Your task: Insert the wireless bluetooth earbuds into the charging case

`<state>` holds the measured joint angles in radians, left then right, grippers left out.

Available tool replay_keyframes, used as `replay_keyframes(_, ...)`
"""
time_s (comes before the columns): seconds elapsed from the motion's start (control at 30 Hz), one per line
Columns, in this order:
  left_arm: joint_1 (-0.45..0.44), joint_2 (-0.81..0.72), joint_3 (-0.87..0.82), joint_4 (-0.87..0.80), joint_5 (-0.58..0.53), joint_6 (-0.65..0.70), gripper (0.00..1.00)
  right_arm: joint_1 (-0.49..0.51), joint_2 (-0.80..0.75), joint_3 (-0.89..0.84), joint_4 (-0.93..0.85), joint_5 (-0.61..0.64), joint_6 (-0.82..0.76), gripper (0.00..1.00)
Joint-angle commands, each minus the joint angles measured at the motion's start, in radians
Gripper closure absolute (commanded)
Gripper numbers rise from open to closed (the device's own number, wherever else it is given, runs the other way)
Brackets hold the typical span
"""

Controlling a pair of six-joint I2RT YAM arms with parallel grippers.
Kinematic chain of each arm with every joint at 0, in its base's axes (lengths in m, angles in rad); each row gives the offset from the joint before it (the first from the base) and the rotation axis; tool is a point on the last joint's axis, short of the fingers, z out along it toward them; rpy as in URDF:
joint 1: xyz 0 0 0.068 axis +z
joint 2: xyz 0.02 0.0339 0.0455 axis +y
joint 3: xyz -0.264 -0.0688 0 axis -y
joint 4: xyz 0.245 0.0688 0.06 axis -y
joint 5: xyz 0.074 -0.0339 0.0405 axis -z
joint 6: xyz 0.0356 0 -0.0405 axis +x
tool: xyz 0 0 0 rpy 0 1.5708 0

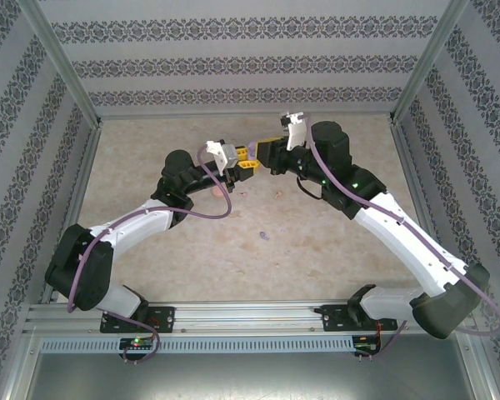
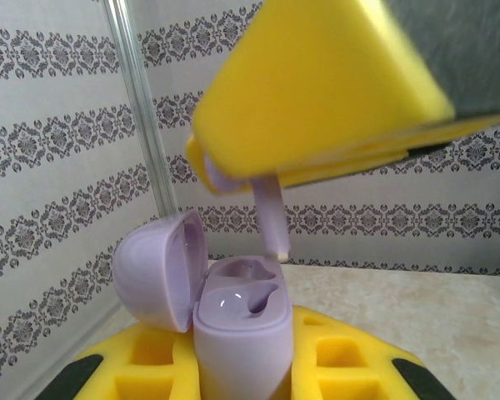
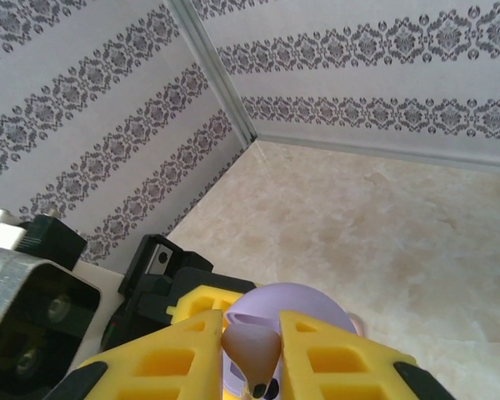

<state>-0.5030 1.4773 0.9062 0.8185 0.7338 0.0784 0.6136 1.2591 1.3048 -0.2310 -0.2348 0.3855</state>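
Open purple case [image 2: 237,333] clamped in L tool [image 2: 237,371].
R tool [image 3: 250,333] pinching purple earbud [image 2: 271,215] just above case's well, stem down.

Lilac charging case [image 2: 237,333], seemingly lilac earbud [image 2: 272,218], yellow right end effector [image 3: 250,354], grey damask-banded walls [image 3: 83,108], beige marbled table [image 3: 383,233].

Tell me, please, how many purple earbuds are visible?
2: one purple stemmed earbud in the right gripper's jaws above the open lilac case; a second earbud seemingly on the table. More may be hidden.
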Motion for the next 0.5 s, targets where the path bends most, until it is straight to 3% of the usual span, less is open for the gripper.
replay_keyframes(0.0,-0.005,-0.009,0.027,0.009,0.027,0.003,1.0,0.008,0.012,-0.012,0.025,-0.015,-0.01,0.79)
replay_keyframes(0.47,-0.005,-0.021,0.017,0.001,0.02,0.02,1.0,0.014,0.019,-0.006,-0.019,0.021,-0.078,0.8)
